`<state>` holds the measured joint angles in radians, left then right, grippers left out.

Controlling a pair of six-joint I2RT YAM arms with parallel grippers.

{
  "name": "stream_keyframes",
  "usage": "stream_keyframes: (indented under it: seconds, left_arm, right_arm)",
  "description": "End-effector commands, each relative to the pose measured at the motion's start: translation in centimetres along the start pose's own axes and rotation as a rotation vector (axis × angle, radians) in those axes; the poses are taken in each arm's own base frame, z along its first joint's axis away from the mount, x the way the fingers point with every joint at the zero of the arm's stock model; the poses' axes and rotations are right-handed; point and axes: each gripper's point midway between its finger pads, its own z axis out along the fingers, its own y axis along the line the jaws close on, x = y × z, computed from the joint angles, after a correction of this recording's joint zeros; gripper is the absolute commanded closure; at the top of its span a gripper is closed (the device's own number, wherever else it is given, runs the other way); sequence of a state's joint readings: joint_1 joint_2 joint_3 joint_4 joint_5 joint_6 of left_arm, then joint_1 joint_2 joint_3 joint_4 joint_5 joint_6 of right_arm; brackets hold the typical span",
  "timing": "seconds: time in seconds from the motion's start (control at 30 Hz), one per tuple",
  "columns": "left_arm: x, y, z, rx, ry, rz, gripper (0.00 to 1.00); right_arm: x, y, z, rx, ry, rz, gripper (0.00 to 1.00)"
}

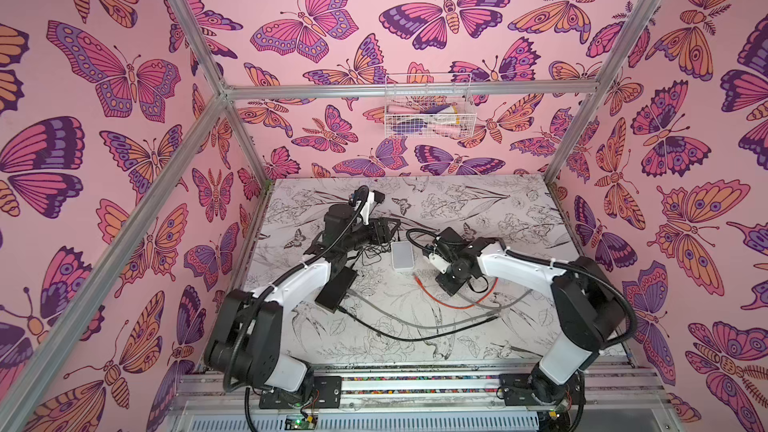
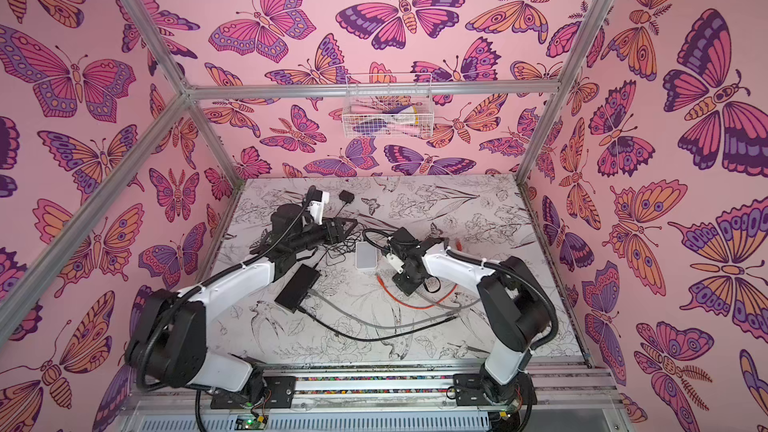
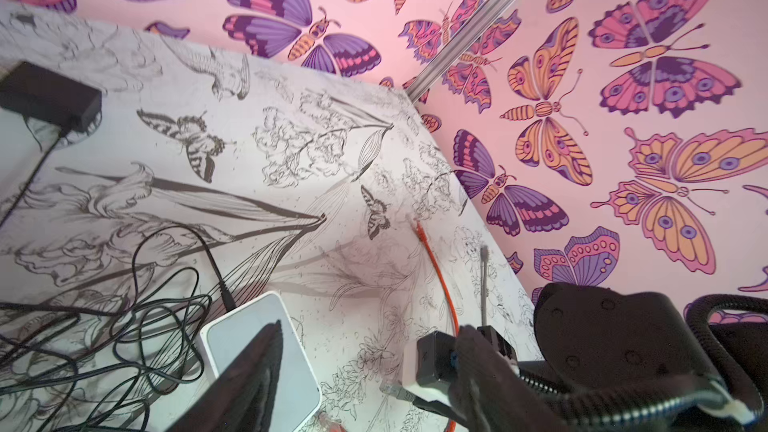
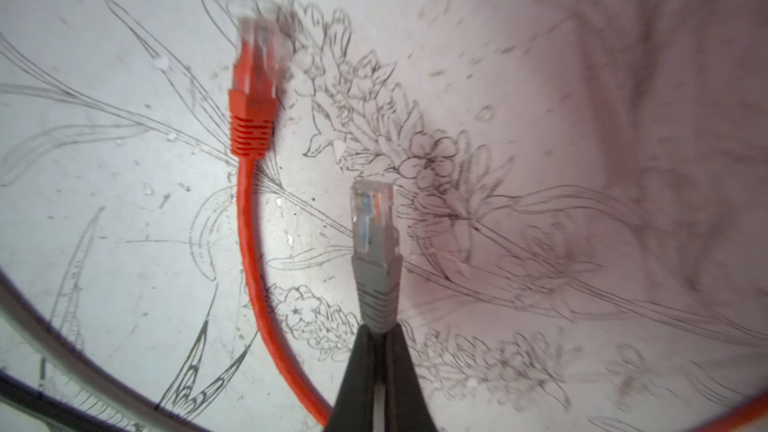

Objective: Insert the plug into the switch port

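My right gripper point(image 4: 378, 330) is shut on the ribbed boot of a grey cable plug point(image 4: 374, 234). The plug's clear tip sticks out just above the table. In both top views this gripper point(image 1: 444, 286) points down just right of the white switch box point(image 1: 402, 255), and the plug is hidden under it. The switch's port does not show in any view. My left gripper point(image 3: 370, 326) is open. One finger point(image 3: 257, 367) hangs over the switch point(image 3: 291, 351), the other stands towards the right gripper. The grey plug point(image 3: 395, 390) points down at the table.
An orange cable point(image 1: 457, 305) curves under the right wrist, and its plug point(image 4: 251, 118) lies beside the grey one. A black box point(image 1: 334, 290) with grey and black cables sits front left. Tangled black lead point(image 3: 124, 326) lies left of the switch, and a power adaptor point(image 3: 50, 97) behind and to the left. A wire basket point(image 1: 428, 105) hangs on the back wall.
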<state>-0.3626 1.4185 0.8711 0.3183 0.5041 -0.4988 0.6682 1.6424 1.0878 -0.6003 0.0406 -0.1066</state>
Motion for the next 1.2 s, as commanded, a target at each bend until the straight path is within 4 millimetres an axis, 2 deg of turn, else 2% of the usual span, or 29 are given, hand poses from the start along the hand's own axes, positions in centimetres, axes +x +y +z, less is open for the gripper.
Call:
stream_keyframes:
  seconds: [0.0,0.1,0.17,0.23,0.37,0.43,0.7,0.8,1.17]
  left_arm:
    - [1.6,0.2,-1.3,-0.027,0.033,0.009,0.31]
    - [1.3,-1.6,-1.9,0.022,0.026,0.021,0.31]
    - [1.3,-3.2,-1.9,0.079,0.04,0.028,0.31]
    - [1.4,-5.0,-1.7,0.138,0.053,0.039,0.31]
    - [2.1,-8.8,-1.2,0.276,0.09,0.066,0.31]
    - [2.3,-10.1,-1.0,0.323,0.101,0.078,0.31]
    - [3.8,-12.9,0.2,0.416,0.164,0.091,0.33]
    - [4.3,-13.1,0.3,0.423,0.18,0.092,0.35]
    - [6.4,-13.2,0.7,0.422,0.243,0.09,0.51]
  right_arm:
    - [-2.4,-2.2,-4.4,0.138,-0.156,-0.025,1.0]
    - [-3.9,-3.5,-8.1,0.235,-0.289,-0.036,1.0]
    - [-4.6,-3.5,-10.3,0.254,-0.394,-0.054,1.0]
    - [-5.2,-2.7,-12.1,0.238,-0.499,-0.087,1.0]
    - [-5.2,-0.5,-13.9,0.158,-0.649,-0.15,1.0]
    - [-5.1,0.3,-14.4,0.119,-0.687,-0.162,1.0]
    - [-5.1,2.0,-15.1,0.044,-0.719,-0.203,1.0]
    - [-5.2,2.5,-15.4,0.018,-0.727,-0.213,1.0]
    - [-5.4,3.5,-15.1,-0.044,-0.713,-0.234,1.0]
